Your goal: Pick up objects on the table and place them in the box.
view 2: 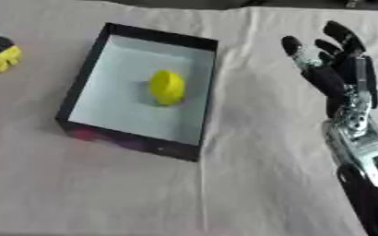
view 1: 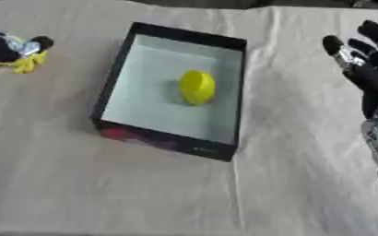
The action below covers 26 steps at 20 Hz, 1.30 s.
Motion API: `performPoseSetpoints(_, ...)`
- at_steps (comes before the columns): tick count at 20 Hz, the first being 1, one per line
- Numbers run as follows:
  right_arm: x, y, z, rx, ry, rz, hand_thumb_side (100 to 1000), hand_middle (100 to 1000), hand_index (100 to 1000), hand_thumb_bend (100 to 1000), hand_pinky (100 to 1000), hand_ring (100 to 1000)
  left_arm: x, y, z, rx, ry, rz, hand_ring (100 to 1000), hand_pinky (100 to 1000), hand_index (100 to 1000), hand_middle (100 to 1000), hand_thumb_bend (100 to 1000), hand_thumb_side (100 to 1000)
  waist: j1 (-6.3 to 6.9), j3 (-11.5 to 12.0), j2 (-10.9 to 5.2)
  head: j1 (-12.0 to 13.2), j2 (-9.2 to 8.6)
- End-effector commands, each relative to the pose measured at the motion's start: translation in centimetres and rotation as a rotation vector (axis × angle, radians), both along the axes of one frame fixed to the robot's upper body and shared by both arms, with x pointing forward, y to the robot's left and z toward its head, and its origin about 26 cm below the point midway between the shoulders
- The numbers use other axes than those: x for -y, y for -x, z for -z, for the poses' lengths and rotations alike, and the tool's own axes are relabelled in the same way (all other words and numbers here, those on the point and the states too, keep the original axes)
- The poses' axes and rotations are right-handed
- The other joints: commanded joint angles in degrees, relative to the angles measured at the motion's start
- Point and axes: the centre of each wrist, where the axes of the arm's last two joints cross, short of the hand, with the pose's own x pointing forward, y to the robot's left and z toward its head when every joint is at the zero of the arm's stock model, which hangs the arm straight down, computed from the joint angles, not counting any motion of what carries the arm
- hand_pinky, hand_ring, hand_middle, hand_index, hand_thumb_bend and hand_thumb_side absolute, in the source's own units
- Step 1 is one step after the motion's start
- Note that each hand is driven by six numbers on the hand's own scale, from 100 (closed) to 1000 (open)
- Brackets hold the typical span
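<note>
A black-walled box (view 1: 112, 76) with a pale floor stands in the middle of the table. A yellow lemon-shaped object (view 1: 197, 86) lies inside it. At the far left edge my left hand (view 1: 2, 47) has its fingers curled round a yellow object (view 1: 21, 64) that rests on the cloth. My right hand (view 2: 335, 69) hovers to the right of the box, open, fingers straight and pointing away, holding nothing.
A cream cloth (view 1: 144, 184) with creases covers the whole table. The box's front wall (view 1: 164, 140) shows red and dark print. A dark strip (view 1: 224, 2) runs along the table's far edge.
</note>
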Motion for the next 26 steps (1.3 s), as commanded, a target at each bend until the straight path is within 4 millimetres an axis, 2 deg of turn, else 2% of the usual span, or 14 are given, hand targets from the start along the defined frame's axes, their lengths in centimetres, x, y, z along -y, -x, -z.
performPoseSetpoints(1,0.6,0.0,-0.9,0.023,0.022,0.008,279,847,840,735,924,838,-4.5,-0.2,-1.0,-0.028,-0.052,-0.143,708,806,853,749,657,158,0.10,-0.09,-1.07,0.04,-0.03)
performPoseSetpoints(6,0.4,0.0,-0.9,0.023,0.020,-0.002,276,847,840,736,924,838,-9.4,-1.7,0.2,-0.134,-0.058,-0.288,715,807,861,755,705,157,-0.21,-0.62,-0.93,1.04,-0.03)
performPoseSetpoints(11,0.1,-0.1,-1.2,0.029,0.017,-0.018,274,847,840,737,924,839,-11.4,-3.5,1.5,-0.191,-0.006,-0.338,709,804,858,750,704,159,-0.62,-1.55,-0.47,2.00,-0.03)
performPoseSetpoints(19,-0.6,-0.4,-1.6,0.037,0.016,-0.051,266,847,840,737,925,839,-10.7,-5.9,1.6,-0.232,0.061,-0.279,708,805,853,748,716,158,-0.64,-3.18,0.92,3.56,-0.65)
performPoseSetpoints(26,-1.2,-0.7,-2.1,0.048,0.019,-0.084,261,847,839,737,925,840,-9.0,-7.5,1.7,-0.239,0.008,-0.247,716,805,851,750,705,125,-0.50,-4.88,2.16,4.90,-1.90)
